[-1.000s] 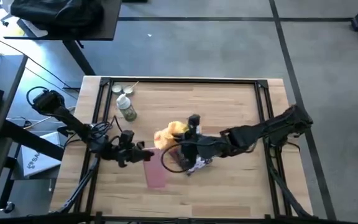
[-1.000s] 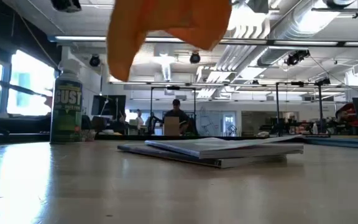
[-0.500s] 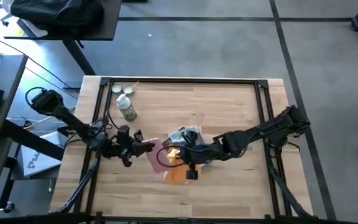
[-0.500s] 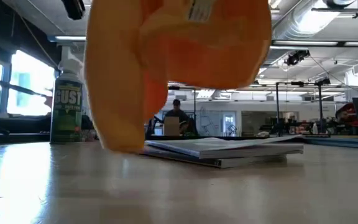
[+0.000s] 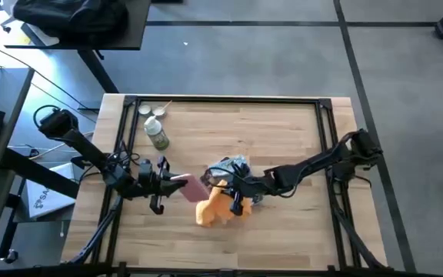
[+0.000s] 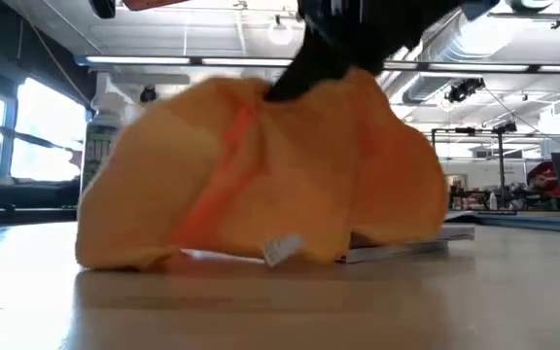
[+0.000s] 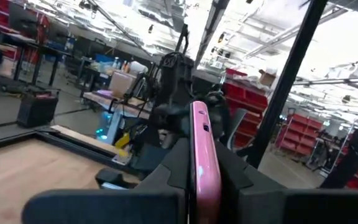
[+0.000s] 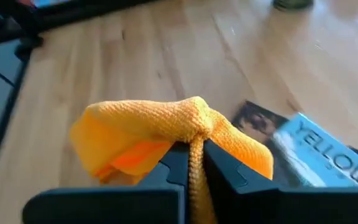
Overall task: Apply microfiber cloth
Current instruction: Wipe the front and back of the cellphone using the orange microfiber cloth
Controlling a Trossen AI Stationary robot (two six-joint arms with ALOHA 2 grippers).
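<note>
The orange-yellow microfiber cloth (image 5: 212,209) sits bunched on the table, in front of a small stack of printed magazines (image 5: 231,168). Its lower folds (image 6: 163,255) rest on the wood. My right gripper (image 5: 234,201) reaches in from the table's right and is shut on the cloth's top. My left gripper (image 5: 169,183) reaches in from the left and is shut on a pink-cased phone (image 5: 188,187), just left of the cloth. In the left wrist view the phone (image 7: 202,149) shows edge-on between the fingers. My left gripper pinches the phone between its two fingers, one finger on each flat face (image 7: 199,177). The phone stands on edge and sticks out past the fingertips toward the table's right. My right gripper pinches a gathered fold at the cloth's top (image 8: 196,135) between its two fingers, slanting down from above and from the table's right. The cloth spreads out below the fingers, slack, with its lower folds on the table.
A green spray bottle (image 5: 158,135) and two small caps (image 5: 148,111) stand at the far left of the table. The stack of magazines lies flat just beyond the cloth. Bare wood lies to the right and along the near edge (image 5: 283,246).
My right gripper has carried the cloth from above the magazines toward the table's near edge and down. The cloth hung clear before; now its lower folds lie on the table. The phone in my left gripper has turned up on edge and shows narrower from above.
</note>
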